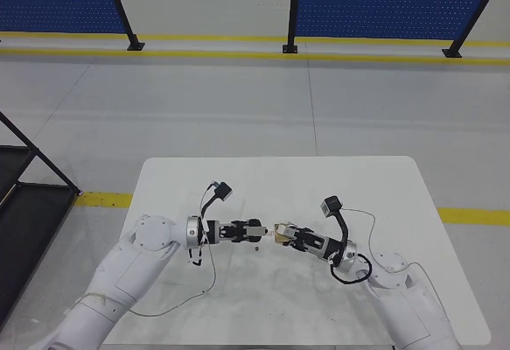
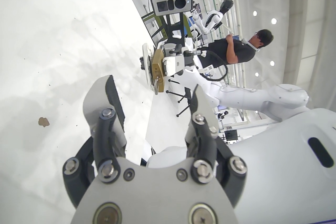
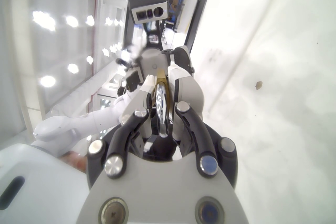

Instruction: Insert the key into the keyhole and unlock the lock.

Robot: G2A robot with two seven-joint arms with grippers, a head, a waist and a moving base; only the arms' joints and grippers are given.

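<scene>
A brass padlock point(image 2: 157, 68) is held above the middle of the white table point(image 1: 281, 184), with my right gripper point(image 1: 288, 235) shut on it. In the right wrist view its silver shackle point(image 3: 161, 104) lies between the fingers point(image 3: 185, 83), with the brass body point(image 3: 161, 79) at their tips. A small silver key point(image 2: 156, 86) sticks out of the padlock's end that faces my left gripper. My left gripper point(image 2: 155, 86) is open with nothing between its fingers point(image 2: 113, 93). In the top view it point(image 1: 259, 230) hangs a short way from the padlock point(image 1: 278, 232), level with it.
A small brown speck point(image 2: 43, 121) lies on the table below the grippers. A black metal rack point(image 1: 10, 201) stands on the floor past the table's left edge. The table's bare white top spreads all round both arms.
</scene>
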